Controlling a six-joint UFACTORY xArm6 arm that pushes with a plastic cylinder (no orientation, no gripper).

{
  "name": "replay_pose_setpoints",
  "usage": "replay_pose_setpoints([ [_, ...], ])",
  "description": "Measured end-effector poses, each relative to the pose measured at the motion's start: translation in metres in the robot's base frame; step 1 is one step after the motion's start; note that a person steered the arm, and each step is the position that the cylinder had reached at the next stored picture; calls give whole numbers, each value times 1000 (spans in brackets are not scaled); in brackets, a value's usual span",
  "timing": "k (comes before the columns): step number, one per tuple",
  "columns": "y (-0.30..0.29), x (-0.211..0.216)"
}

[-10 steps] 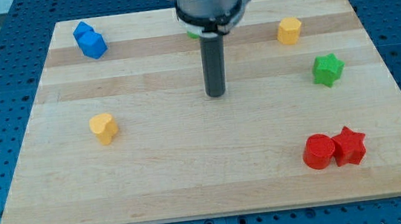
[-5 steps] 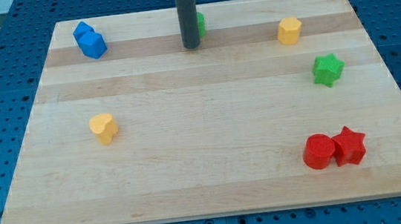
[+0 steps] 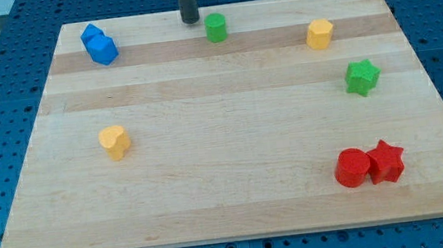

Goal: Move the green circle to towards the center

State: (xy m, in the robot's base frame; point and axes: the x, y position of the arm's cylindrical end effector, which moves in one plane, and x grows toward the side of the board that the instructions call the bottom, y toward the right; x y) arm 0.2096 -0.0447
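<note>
The green circle (image 3: 215, 27) stands near the top edge of the wooden board (image 3: 236, 188), slightly left of the middle. My tip (image 3: 190, 20) is down at the board's top edge, just to the upper left of the green circle, a small gap away from it. The rod rises out of the view's top.
Two blue blocks (image 3: 99, 45) sit touching at the top left. A yellow block (image 3: 319, 33) is at the top right, a green star (image 3: 362, 77) at the right. A yellow heart-like block (image 3: 114, 141) is at the left. A red circle (image 3: 351, 167) and red star (image 3: 387, 161) touch at the bottom right.
My tip has moved from the board's middle up toward the top edge and slightly left, passing the green circle. The green circle, hidden before, now shows fully. No block has moved.
</note>
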Motion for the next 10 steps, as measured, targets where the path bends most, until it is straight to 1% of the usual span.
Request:
replay_pose_setpoints([
  [1, 39, 2],
  [4, 38, 1],
  [5, 38, 19],
  [6, 38, 56],
  [7, 36, 85],
  [9, 11, 88],
  [10, 2, 106],
])
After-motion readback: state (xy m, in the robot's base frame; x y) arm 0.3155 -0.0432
